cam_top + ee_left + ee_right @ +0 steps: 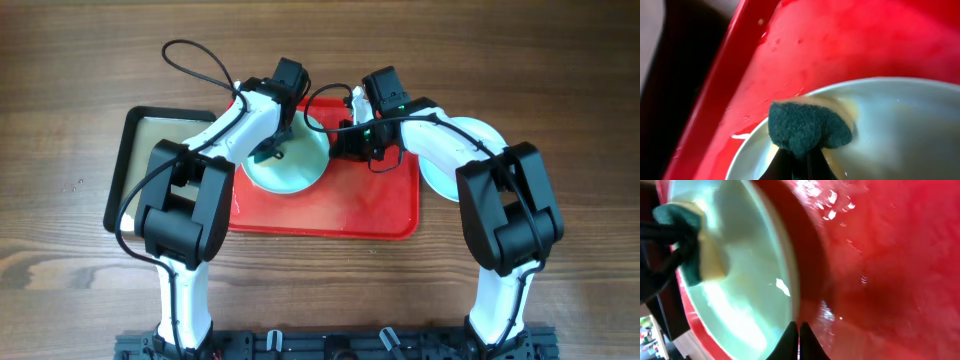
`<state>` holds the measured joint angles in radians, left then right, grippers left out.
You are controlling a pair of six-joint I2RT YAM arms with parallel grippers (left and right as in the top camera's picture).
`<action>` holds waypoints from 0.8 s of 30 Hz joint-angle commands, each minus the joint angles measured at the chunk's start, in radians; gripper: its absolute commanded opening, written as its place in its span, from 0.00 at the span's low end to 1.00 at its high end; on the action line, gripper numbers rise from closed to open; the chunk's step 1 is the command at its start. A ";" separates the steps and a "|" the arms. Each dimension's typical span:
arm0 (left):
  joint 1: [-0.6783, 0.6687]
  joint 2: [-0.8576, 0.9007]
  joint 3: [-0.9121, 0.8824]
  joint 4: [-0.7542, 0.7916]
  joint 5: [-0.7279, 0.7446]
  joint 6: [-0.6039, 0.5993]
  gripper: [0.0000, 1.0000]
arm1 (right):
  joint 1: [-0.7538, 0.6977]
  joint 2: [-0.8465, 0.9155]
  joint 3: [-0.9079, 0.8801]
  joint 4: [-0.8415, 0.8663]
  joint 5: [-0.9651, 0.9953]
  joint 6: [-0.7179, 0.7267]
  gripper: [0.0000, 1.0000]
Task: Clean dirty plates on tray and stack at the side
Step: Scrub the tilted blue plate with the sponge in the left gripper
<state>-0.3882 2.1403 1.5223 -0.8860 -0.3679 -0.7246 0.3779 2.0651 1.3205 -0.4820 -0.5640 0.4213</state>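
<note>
A pale blue plate lies on the red tray. My right gripper is shut by the plate's right rim, and its fingertips are beside the edge of the plate. My left gripper is shut on a dark green and yellow sponge pressed against the plate's face near a yellowish smear. The sponge also shows in the right wrist view. Another pale plate lies on the wood tabletop right of the tray, partly under my right arm.
A black-rimmed tray with a beige floor sits left of the red tray, under my left arm. The red tray's floor is wet with droplets. Brown wood tabletop surrounds both trays.
</note>
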 commanded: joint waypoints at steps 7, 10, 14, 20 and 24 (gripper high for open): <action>0.023 0.057 -0.042 -0.064 1.105 0.860 0.04 | -0.002 0.026 0.000 -0.009 0.023 -0.003 0.04; 0.032 0.057 -0.042 0.006 1.092 0.834 0.04 | -0.002 0.026 0.000 -0.010 0.023 -0.003 0.04; 0.068 0.057 -0.042 0.156 0.782 0.475 0.04 | -0.002 0.026 0.000 -0.010 0.024 -0.002 0.04; 0.084 0.057 -0.042 0.167 0.236 0.054 0.04 | -0.002 0.026 0.000 -0.012 0.024 -0.003 0.04; 0.082 0.057 -0.042 0.164 0.261 -0.050 0.04 | 0.012 0.026 0.000 -0.008 0.023 0.002 0.25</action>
<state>-0.3267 2.1376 1.5188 -0.7017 0.0513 -0.6476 0.3737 2.0758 1.3190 -0.4927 -0.5232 0.4213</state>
